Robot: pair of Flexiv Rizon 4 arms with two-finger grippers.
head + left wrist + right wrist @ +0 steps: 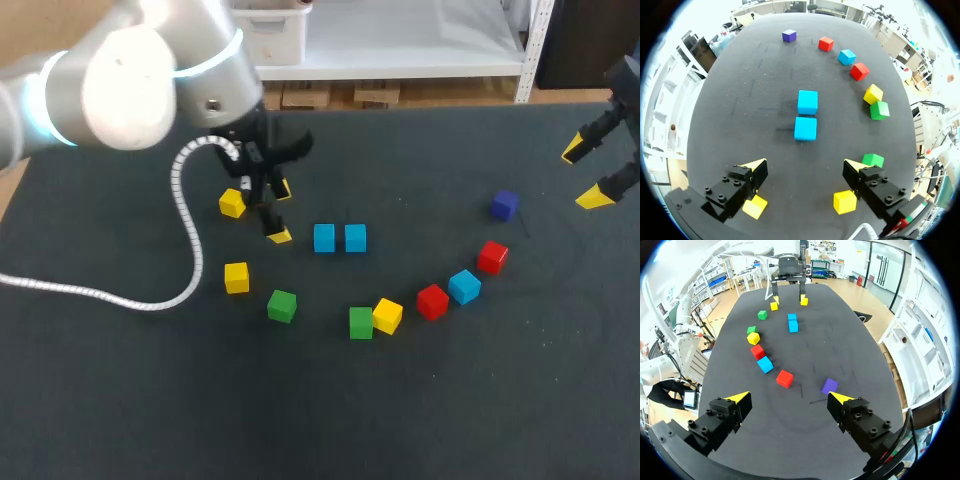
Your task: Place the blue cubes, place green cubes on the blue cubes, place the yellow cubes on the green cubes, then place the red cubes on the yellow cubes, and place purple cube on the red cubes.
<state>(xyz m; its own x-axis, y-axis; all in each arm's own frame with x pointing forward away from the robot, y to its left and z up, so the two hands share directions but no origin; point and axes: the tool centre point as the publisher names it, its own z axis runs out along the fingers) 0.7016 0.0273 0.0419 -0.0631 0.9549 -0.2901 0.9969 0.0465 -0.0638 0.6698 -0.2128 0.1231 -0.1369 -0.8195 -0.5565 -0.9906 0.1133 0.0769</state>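
Observation:
Two blue cubes (324,238) (355,238) sit side by side mid-table, just ahead of my open left gripper (281,213) (804,165), which holds nothing. A third blue cube (464,286) lies in an arc with a red cube (432,301), another red cube (492,256), a yellow cube (387,316) and a green cube (361,322). Another green cube (282,305) and two yellow cubes (236,277) (232,203) lie near the left gripper. The purple cube (505,205) (829,386) is ahead of my right gripper (585,174) (790,398), which hangs open and empty at the far right.
The left arm's white corrugated cable (190,250) loops over the dark table (150,400) at the left.

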